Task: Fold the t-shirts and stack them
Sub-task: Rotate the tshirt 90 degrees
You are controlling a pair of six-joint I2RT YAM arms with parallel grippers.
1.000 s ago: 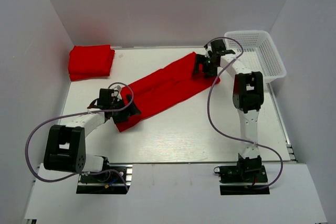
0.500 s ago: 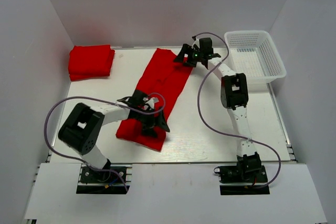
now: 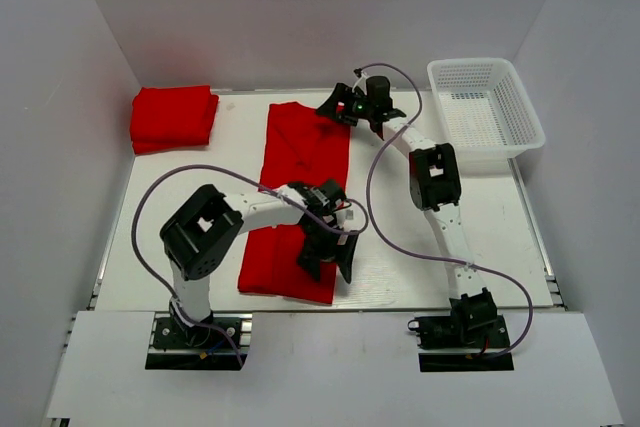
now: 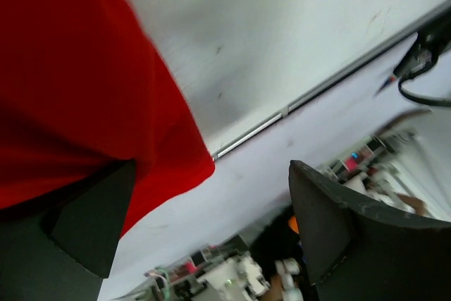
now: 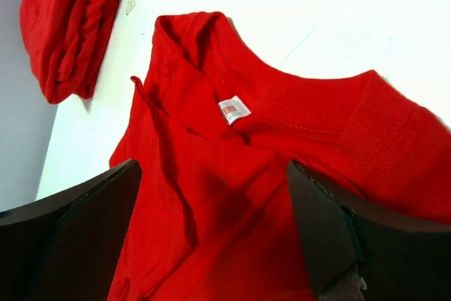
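Top external view: folded t-shirts (image 3: 173, 117) sit piled far left of the basket (image 3: 530, 112). Between them a long t-shirt (image 3: 300, 187), narrowed lengthwise, likely awaits crosswise folding and stacking. Left gripper (image 3: 330, 259) and right gripper (image 3: 338, 107) gape empty at its ends.

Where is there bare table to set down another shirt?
Bare table lies between the spread shirt and the right arm, and between the folded stack and the left arm. Crowded: shirt's ends, at left claw and right claw.
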